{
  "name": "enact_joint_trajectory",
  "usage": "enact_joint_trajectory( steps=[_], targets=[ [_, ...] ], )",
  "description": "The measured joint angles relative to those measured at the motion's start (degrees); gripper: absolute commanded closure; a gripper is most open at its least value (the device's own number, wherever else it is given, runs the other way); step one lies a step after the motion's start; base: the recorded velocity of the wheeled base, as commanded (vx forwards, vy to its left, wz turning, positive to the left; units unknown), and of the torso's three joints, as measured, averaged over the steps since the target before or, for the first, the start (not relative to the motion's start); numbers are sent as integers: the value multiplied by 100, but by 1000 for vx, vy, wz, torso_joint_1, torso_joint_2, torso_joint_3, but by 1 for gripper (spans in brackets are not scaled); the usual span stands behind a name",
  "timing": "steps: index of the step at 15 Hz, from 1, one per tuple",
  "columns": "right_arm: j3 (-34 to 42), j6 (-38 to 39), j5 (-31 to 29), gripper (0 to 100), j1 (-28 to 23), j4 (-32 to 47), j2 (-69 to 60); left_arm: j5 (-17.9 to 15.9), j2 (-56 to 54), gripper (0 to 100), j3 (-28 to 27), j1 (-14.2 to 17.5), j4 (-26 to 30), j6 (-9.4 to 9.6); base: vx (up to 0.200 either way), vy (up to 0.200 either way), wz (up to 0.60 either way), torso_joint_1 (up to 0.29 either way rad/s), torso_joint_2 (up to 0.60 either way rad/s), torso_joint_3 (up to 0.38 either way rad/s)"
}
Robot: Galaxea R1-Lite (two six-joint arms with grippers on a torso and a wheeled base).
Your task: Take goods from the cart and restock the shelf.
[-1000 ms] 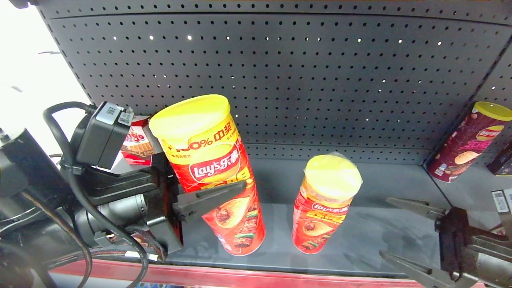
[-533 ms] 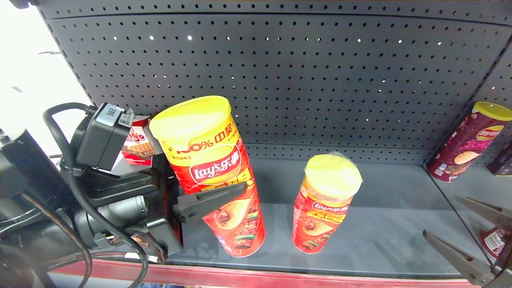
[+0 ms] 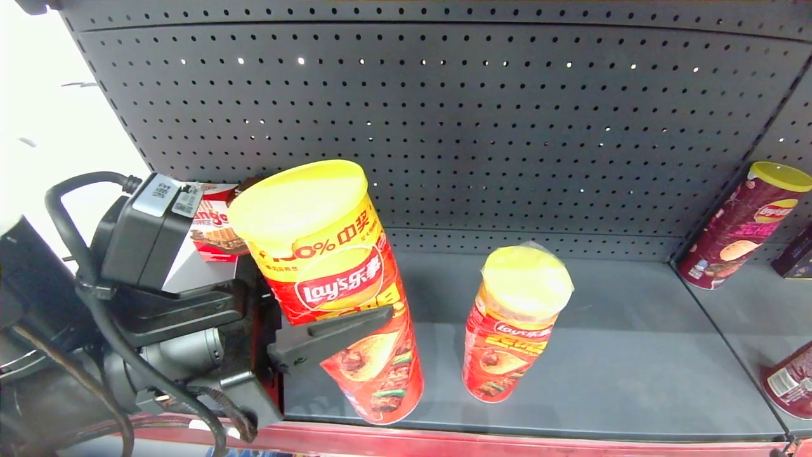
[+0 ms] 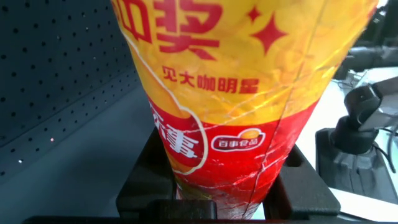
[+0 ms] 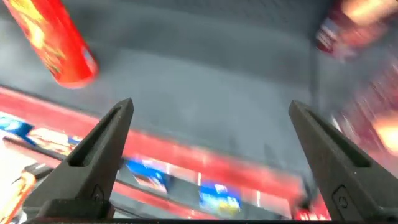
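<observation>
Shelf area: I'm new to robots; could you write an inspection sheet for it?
Surface: grey shelf with a red front edge.
Job's things: tall red chip can in the left gripper, near the front edge; short red chip can standing beside it.
Clutter: wafer box behind the left arm; maroon can in the next bay.
Grippers: left shut on the tall can; right gripper open, holding nothing.
Cables: black cable looped over the left wrist.
Surroundings: perforated back panel.
</observation>
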Motion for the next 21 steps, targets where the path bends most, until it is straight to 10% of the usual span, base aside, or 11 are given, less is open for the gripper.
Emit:
enact_joint_trajectory(
  steps=[3,17,21],
  targets=[
    [11,250,-1315,0,-182,2070,-1558,-6,-169,100,168,-2,22,2,0,0,0,0,0,0],
    [28,368,-1376,0,-272,2147,-2405,-11,252,100,-607,416,44,166,0,0,0,0,0,0],
    [28,368,-1376,0,-268,2147,-2405,-851,460,100,-725,881,66,197,0,0,0,0,0,0]
  ],
)
